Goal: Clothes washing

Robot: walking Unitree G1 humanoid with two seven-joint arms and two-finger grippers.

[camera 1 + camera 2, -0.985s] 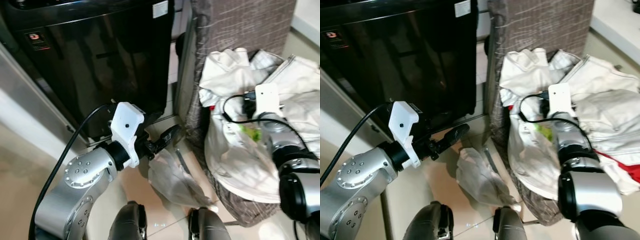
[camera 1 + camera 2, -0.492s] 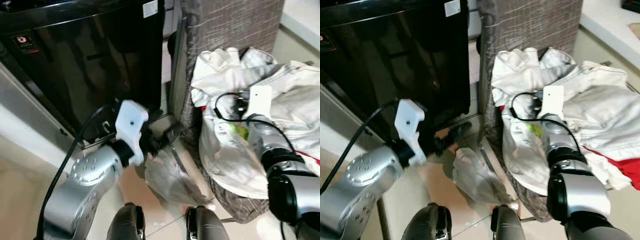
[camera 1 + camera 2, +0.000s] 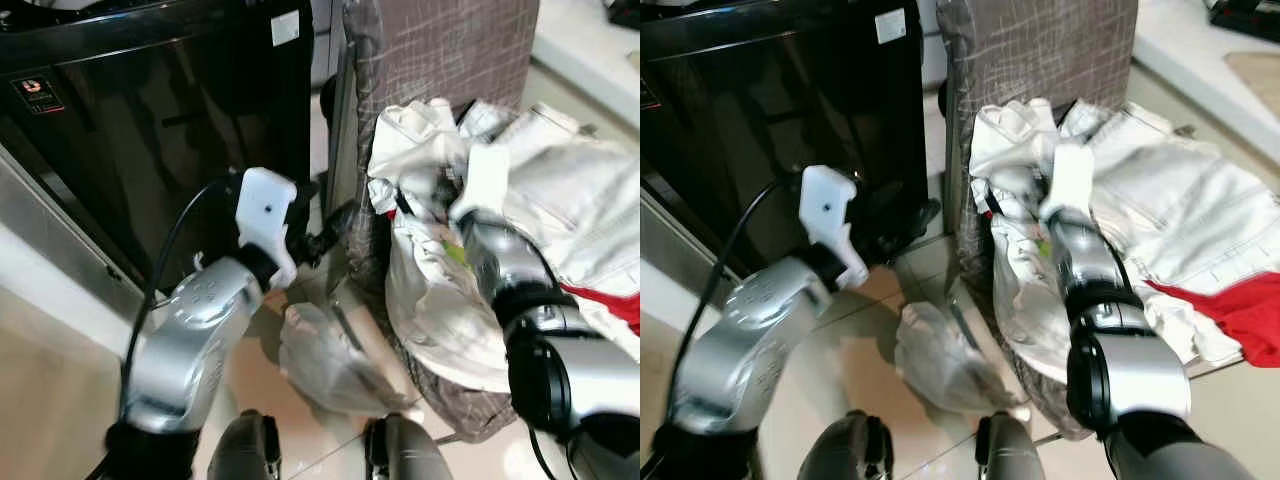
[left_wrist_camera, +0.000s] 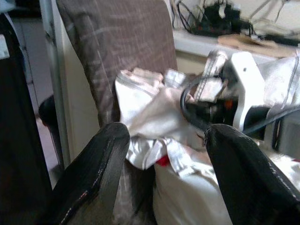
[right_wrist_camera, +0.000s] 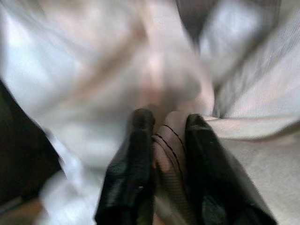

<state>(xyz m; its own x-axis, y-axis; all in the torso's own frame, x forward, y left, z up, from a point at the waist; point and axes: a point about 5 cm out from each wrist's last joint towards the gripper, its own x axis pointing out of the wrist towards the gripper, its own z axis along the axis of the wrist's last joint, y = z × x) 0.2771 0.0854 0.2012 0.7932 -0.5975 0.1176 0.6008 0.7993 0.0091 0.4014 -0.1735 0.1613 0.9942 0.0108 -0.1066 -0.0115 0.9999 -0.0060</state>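
No readable text. Black washing machine [image 3: 150,120] carries a small red-marked label [image 3: 32,93] far left and a white sticker [image 3: 285,27]; both illegible.

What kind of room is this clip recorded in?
Probably a home laundry corner: a black washing machine stands on a tiled floor, and beside it a grey chair is piled with white clothes.
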